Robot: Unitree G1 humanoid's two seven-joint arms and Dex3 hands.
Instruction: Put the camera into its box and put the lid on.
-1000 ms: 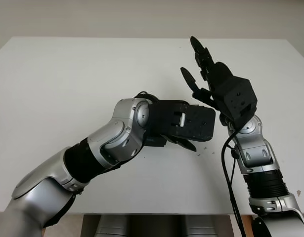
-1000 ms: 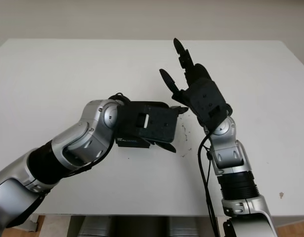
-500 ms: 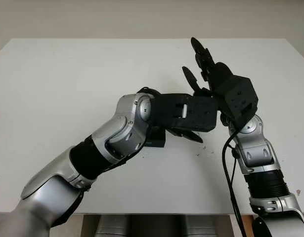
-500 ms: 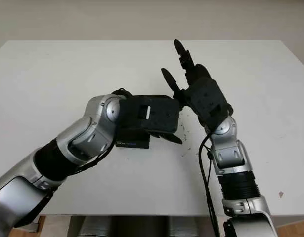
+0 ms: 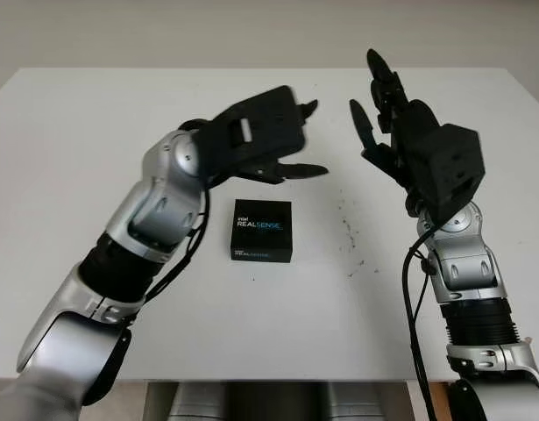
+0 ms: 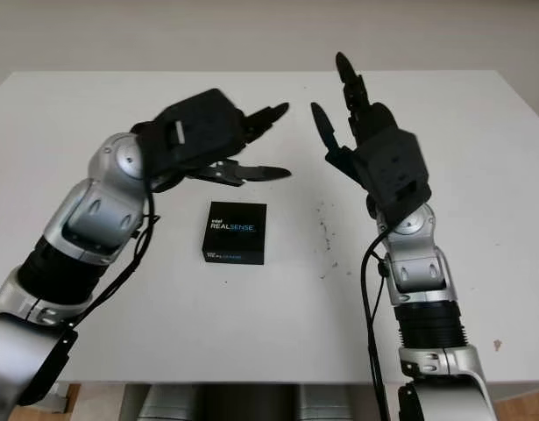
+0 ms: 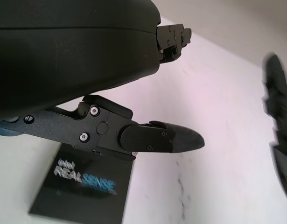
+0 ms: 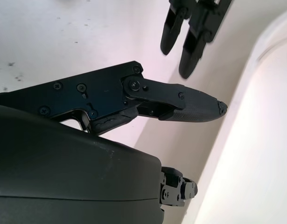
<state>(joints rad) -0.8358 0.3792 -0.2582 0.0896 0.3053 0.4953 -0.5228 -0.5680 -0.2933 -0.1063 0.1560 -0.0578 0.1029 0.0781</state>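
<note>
A small black box (image 5: 262,230) printed "Intel RealSense" lies closed on the white table (image 5: 94,140), its lid on; it also appears in the left wrist view (image 7: 82,191). My left hand (image 5: 291,140) hangs in the air above and behind the box, open and holding nothing. My right hand (image 5: 383,110) is raised to the right of the box, fingers pointing up and away, open and holding nothing. No camera is visible outside the box.
A few dark specks (image 5: 346,230) mark the table to the right of the box. The table's front edge runs along the bottom of the head views.
My left hand has lifted up and back off the box, uncovering it. My right hand has moved a little to the right and upward.
</note>
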